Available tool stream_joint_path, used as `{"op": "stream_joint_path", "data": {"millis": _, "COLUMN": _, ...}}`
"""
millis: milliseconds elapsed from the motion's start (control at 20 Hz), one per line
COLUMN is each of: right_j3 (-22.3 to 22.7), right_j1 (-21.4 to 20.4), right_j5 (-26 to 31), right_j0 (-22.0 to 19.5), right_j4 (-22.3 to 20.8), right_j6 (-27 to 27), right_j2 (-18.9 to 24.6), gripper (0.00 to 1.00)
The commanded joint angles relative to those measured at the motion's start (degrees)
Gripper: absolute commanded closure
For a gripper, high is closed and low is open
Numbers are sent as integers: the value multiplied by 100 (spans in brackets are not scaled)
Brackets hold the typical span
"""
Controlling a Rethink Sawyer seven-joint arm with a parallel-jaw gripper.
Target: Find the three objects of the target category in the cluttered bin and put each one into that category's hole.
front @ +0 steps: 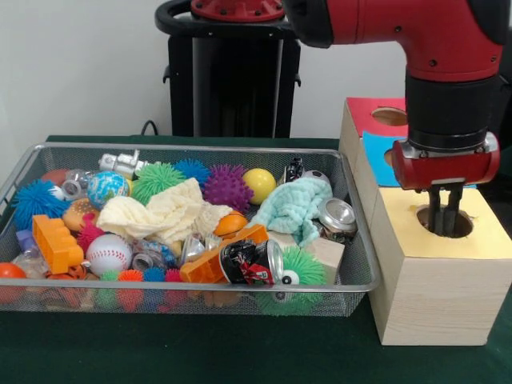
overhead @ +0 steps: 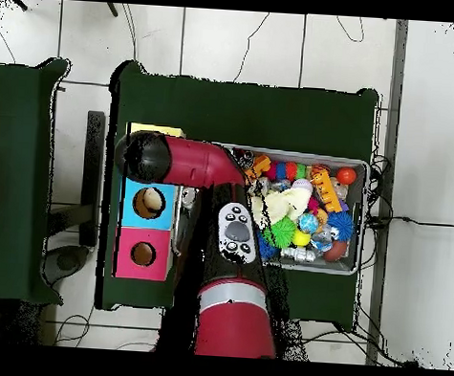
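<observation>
Evidently my tool (front: 445,214) hung over the yellow-topped wooden box (front: 436,276), its dark fingers (front: 454,208) close together with only a thin gap, their tips dipped into the round hole (front: 460,228); I could see nothing pinched between them. No confetti-printed cloths showed in the wire basket (front: 364,276) from either view, so I judged any left there were buried. The risk from there was grabbing wrongly: the plain cream cloth (front: 164,214) and the mint-green cloth (front: 294,208) lay soft and crumpled on top, easy to mistake or drag along. Spiky rubber balls, a smooth baseball (front: 108,253), crushed shiny cans (front: 254,262) and hard orange bricks (front: 56,243) crowded the mesh, and fingers could snag there. The basket sat on the dark green worktop (front: 200,348), just beside the box.
</observation>
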Motion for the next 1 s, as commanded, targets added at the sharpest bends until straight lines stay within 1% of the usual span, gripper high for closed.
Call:
{"op": "stream_joint_path", "data": {"millis": 50, "right_j3": 767, "right_j1": -22, "right_j5": -355, "right_j0": -424, "right_j4": -511, "right_j6": -287, "right_j2": 726, "gripper": 100}}
{"op": "stream_joint_path", "data": {"millis": 200, "right_j3": 637, "right_j1": 89, "right_j5": -178, "right_j0": -417, "right_j4": -498, "right_j6": -56, "right_j2": 721, "gripper": 100}}
{"op": "stream_joint_path", "data": {"millis": 300, "right_j3": 516, "right_j1": 241, "right_j5": 19, "right_j0": -397, "right_j4": -401, "right_j6": 154, "right_j2": 709, "gripper": 100}}
{"op": "stream_joint_path", "data": {"millis": 500, "right_j3": 339, "right_j1": 520, "right_j5": -29, "right_j0": -336, "right_j4": -344, "right_j6": 376, "right_j2": 692, "gripper": 100}}
{"op": "stream_joint_path", "data": {"millis": 600, "right_j3": 211, "right_j1": 608, "right_j5": -67, "right_j0": -256, "right_j4": -358, "right_j6": 454, "right_j2": 599, "gripper": 100}}
{"op": "stream_joint_path", "data": {"millis": 750, "right_j3": 222, "right_j1": 507, "right_j5": -88, "right_j0": -234, "right_j4": -349, "right_j6": 486, "right_j2": 589, "gripper": 100}}
{"op": "stream_joint_path", "data": {"millis": 900, "right_j3": 372, "right_j1": 302, "right_j5": -124, "right_j0": -217, "right_j4": -356, "right_j6": 524, "right_j2": 574, "gripper": 100}}
{"op": "stream_joint_path", "data": {"millis": 1000, "right_j3": 395, "right_j1": 215, "right_j5": -38, "right_j0": -203, "right_j4": -335, "right_j6": 542, "right_j2": 556, "gripper": 100}}
